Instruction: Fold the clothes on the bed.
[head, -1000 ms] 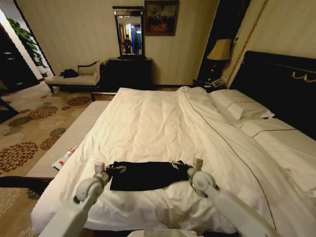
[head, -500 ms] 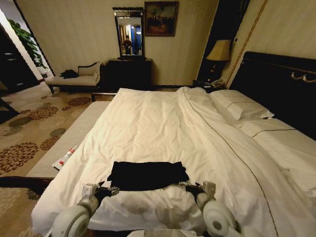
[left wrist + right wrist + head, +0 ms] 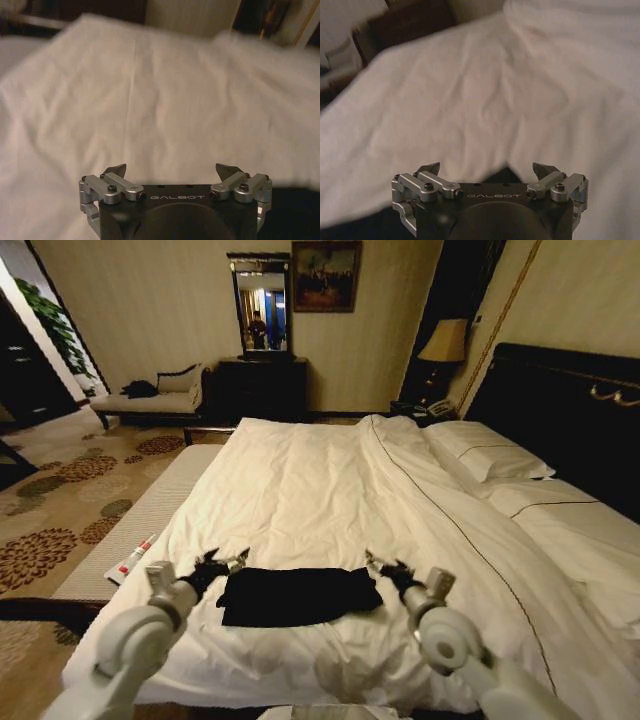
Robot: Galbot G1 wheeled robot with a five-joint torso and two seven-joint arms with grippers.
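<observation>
Bed (image 3: 330,480): occupied the centre and right of the head frame; white duvet, wrinkled; dark headboard (image 3: 570,410) at the right edge; white pillows (image 3: 485,452) at upper right.
Bench (image 3: 140,525): pale, ran along the bed's side at the left of the frame; a red-and-white item (image 3: 132,558) lay on it.
Chaise longue (image 3: 155,395): upper left of the frame, against the far wall.
Clothes (image 3: 298,595): black garment, folded into a flat wide rectangle, lay on the duvet at lower centre of the frame, near the bed's near edge. No lettering was visible on the garment.
Left pincer (image 3: 222,562): lower left of the frame, just beside the garment's left end, clear of the fabric. Fingers (image 3: 115,171) spread wide, holding nothing; the left wrist view showed white duvet between the tips.
Right pincer (image 3: 383,566): lower right of centre, just beside the garment's right end. Fingers (image 3: 543,170) spread wide, holding nothing; dark fabric lay under the pincer body in the right wrist view.
</observation>
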